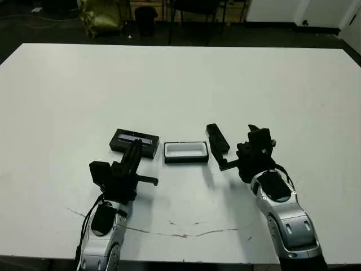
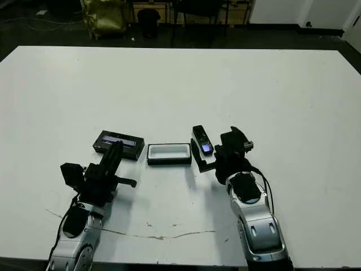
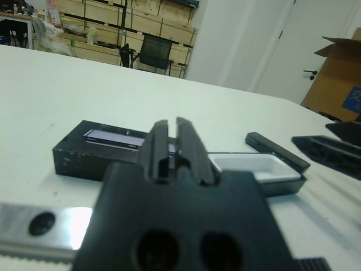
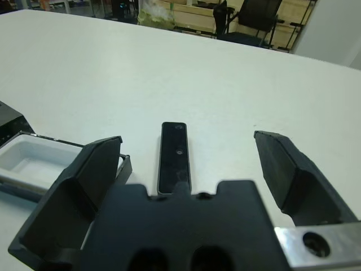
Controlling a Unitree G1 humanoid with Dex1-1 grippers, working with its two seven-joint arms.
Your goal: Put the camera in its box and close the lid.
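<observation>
Box sits uncovered on the white table. Camera lies just right of it, between the spread fingers of the right gripper, untouched. Lid lies just left; left gripper fingers closed, empty

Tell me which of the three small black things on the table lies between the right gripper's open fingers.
The camera, the slim bar. The white-lined box sits beside one finger, outside the gap, and the lid lies beyond the box by the left gripper.

Your left gripper lower left of frame, fingers pressed together, your right gripper lower right, fingers spread wide
</observation>
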